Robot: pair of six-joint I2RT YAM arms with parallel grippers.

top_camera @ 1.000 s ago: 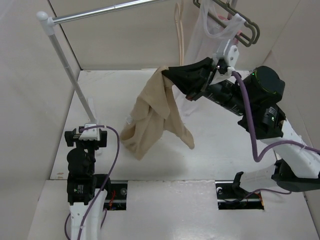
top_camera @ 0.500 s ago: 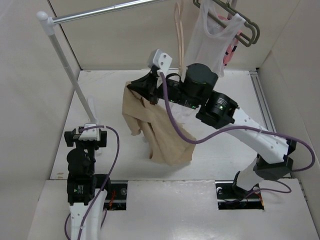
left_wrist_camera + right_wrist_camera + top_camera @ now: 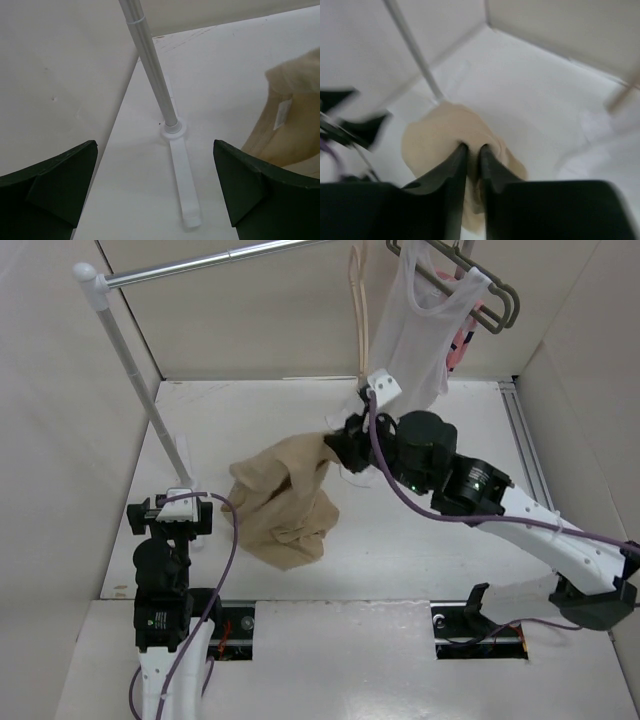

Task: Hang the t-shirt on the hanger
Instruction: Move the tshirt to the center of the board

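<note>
1. The left fingers [image 3: 170, 512] sit at the near left corner of the bench [image 3: 450, 540], well above it. In the left wrist view they are spread wide with nothing between them, only bare bench and the foot [image 3: 184, 190] of the rack.
2. The rack pole [image 3: 135, 380] rises tilted from that foot, just beyond the left fingers, to a rounded cap at the upper left. There it meets the rail [image 3: 220, 260] running off to the right.
3. The t-shirt [image 3: 285, 505] is a bunched tan heap left of the bench's centre, between the two arms and apart from the left fingers. Its lower folds appear to rest on the bench and its upper right edge is drawn up. The left wrist view catches it at the right edge, with a small white label [image 3: 281, 114] showing.
4. The right fingers [image 3: 340, 440] are pinched nearly together on that raised edge. In the right wrist view a fold of cloth is caught in the narrow slit between them, and the rest hangs below.
5. The hanger [image 3: 357, 300], thin and pale peach, hangs bare at the back, well above the t-shirt and not touching it.
6. Just right of it, a white tank top [image 3: 415, 330] hangs on a grey-green hanger [image 3: 490, 295], with part of a pink garment [image 3: 462, 345] behind.
</note>
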